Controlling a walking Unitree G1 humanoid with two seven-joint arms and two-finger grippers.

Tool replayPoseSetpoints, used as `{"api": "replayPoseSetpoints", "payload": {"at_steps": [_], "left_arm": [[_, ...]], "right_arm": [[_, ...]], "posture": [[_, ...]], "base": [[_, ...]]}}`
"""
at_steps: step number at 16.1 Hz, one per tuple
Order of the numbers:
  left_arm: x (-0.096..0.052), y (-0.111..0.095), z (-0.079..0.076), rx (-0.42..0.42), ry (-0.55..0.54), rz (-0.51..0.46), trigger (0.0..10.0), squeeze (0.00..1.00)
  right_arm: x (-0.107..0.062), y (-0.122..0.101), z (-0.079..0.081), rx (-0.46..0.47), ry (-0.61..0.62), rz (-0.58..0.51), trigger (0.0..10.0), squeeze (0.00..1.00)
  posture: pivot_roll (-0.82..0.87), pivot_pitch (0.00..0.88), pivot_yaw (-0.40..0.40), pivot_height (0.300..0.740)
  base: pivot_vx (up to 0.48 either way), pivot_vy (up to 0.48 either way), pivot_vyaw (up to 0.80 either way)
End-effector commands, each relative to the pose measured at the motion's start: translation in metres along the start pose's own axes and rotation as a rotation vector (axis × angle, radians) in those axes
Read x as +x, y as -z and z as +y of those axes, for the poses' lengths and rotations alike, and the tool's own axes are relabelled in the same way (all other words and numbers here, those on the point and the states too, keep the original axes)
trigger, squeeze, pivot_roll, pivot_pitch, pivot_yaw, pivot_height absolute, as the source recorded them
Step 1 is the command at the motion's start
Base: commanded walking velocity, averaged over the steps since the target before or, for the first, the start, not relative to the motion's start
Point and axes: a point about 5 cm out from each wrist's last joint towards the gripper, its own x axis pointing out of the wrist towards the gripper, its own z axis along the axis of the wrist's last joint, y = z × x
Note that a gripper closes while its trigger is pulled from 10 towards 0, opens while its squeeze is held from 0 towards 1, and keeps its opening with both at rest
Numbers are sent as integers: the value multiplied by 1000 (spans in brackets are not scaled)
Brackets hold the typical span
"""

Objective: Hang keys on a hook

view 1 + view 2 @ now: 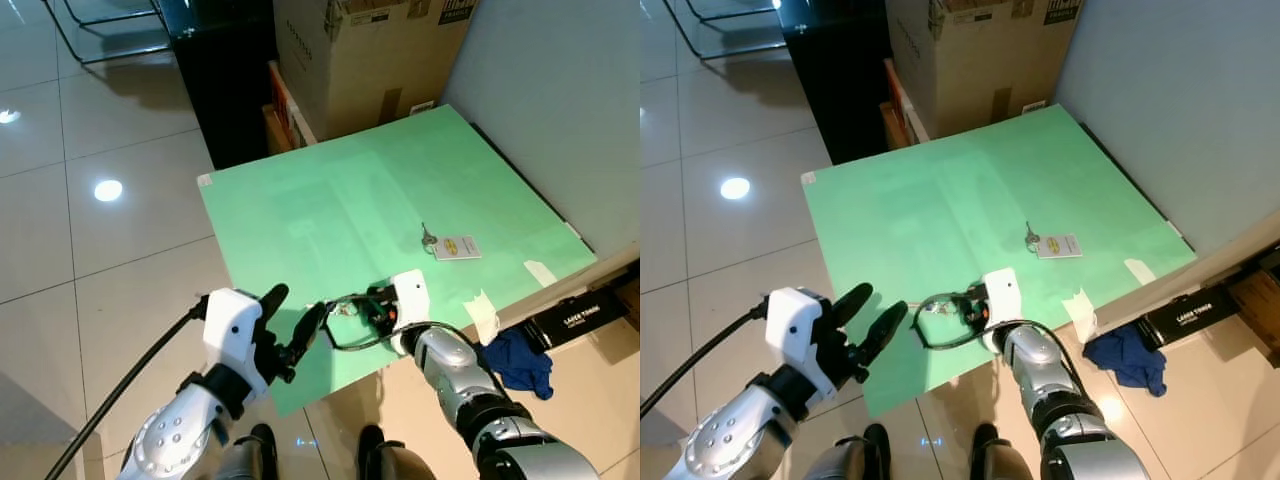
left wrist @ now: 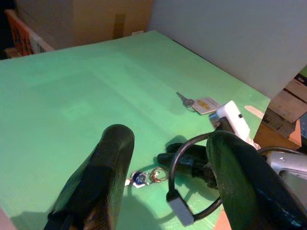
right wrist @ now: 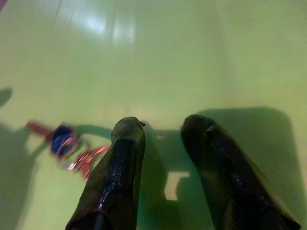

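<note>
Small keys (image 3: 67, 146) are lying blurred beside the right gripper (image 3: 163, 132), fingers parted, empty. Left gripper (image 2: 168, 143) is hovering spread apart. Tag (image 1: 457, 247) writing is showing too small to read.

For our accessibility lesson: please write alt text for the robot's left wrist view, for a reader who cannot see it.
Two open black fingers of the left gripper hover over a green mat, framing a small bunch of keys beside the right gripper. Farther back lies another key with a white tag, before a grey wall and a cardboard box.
</note>
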Motion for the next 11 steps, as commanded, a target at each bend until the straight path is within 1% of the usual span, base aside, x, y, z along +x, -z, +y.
{"api": "replayPoseSetpoints", "payload": {"at_steps": [1, 3, 4, 6, 7, 8, 9, 10, 11], "left_arm": [[-1, 3, -1, 3, 7, 11, 10000, 0], [2, 2, -1, -2, 10, 3, 10000, 0], [2, 2, -1, -2, 11, 2, 10000, 0], [4, 3, 0, -2, 14, -1, 10000, 0], [5, 6, 0, 4, 27, 13, 10000, 0], [6, 8, 0, 13, 32, 23, 10000, 0], [9, 15, 3, 31, 34, 55, 10000, 0], [13, 23, 13, 44, 15, 90, 10000, 0], [20, 29, 28, 59, -25, 116, 10000, 0]], "right_arm": [[-4, -2, -6, 13, 36, -32, 0, 0], [-4, -15, -4, -48, 49, -117, 0, 0], [-5, -18, -5, -71, 58, -139, 0, 0], [-10, -37, -4, -128, 94, -250, 0, 0], [-15, -48, -5, -174, 141, -308, 0, 0], [-18, -51, -6, -189, 174, -328, 0, 0], [-30, -55, -12, -256, 290, -370, 0, 0], [-48, -49, -12, -303, 383, -382, 10000, 0], [-71, -34, -8, -296, 438, -367, 10000, 0]], "posture": [[66, 324, -23, 740], [65, 311, -24, 740], [65, 311, -24, 740], [61, 304, -26, 740], [54, 298, -27, 740], [49, 294, -28, 740], [43, 290, -28, 740], [33, 286, -27, 740], [24, 284, -26, 740]], "base": [[0, 0, 0], [0, 0, 0], [0, 0, 0], [0, 0, 0], [0, 0, 0], [0, 0, 0], [0, 0, 0], [0, 0, 0], [0, 0, 0]]}}
